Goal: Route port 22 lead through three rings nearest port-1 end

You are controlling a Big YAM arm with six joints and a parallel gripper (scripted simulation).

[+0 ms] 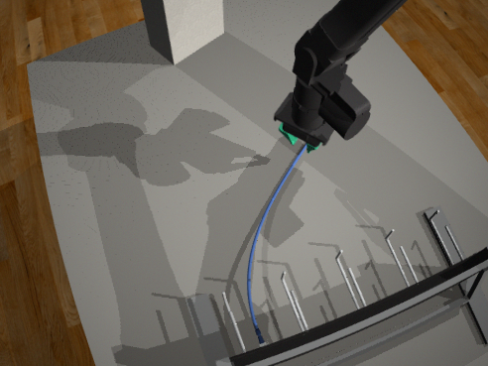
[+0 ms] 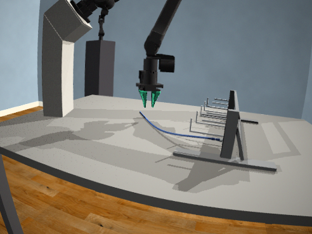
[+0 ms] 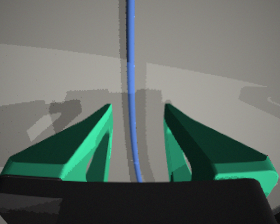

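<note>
Above the grey surface (image 2: 95, 162) the gripper (image 2: 149, 106) hangs point-down over the free end of the blue lead (image 1: 258, 233), its green fingers partly spread and pinching nothing. From the wrist, the lead runs straight up the gap between them without touching either.

From its plug at the patch panel (image 1: 377, 312), the lead lies in a curve across the surface to that free end, which lifts slightly. I judge it passes through none of the rings (image 1: 347, 273) yet.

Risks, as I judge them: if the descent drifts sideways, a fingertip could land on the lead and flick it away instead of straddling it. A grasp so near the tip could also let the lead slip out once pulled. Because the rack (image 2: 233, 123) is loose, tugging the lead could drag or tip it.

Port numbers cannot be read in any view. The top view cuts off the panel's lower-left end, and the gripper body hides the lead's tip there.
</note>
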